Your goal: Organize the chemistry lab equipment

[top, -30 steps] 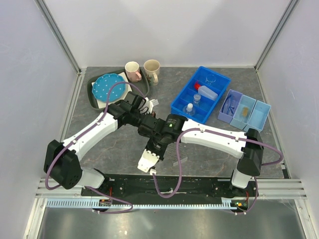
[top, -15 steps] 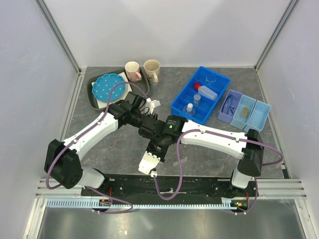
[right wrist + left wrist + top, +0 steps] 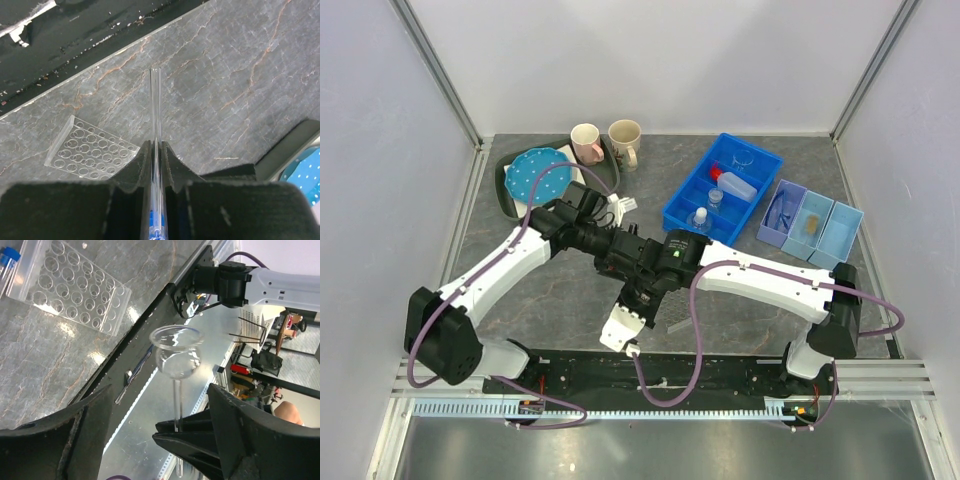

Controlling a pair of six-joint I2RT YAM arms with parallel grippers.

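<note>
Clear funnel sits clamped in the right gripper (image 3: 155, 147), clear tube rack (image 3: 92, 149) ahead-left; left gripper (image 3: 622, 205) state unclear.

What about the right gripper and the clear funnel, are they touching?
Touching. The right wrist view shows the right gripper shut on the clear funnel, with both fingers pressed against its sides.

smooth see-through plastic with bright glints in the clear tube rack (image 3: 92, 152), thin glossy clear walls and a blue plastic cap on the blue-capped clear tube (image 3: 155, 115), glass-like shine on the clear funnel (image 3: 176, 362), matt grey stone-look veining with rusty streaks across the table (image 3: 240, 75).
</note>
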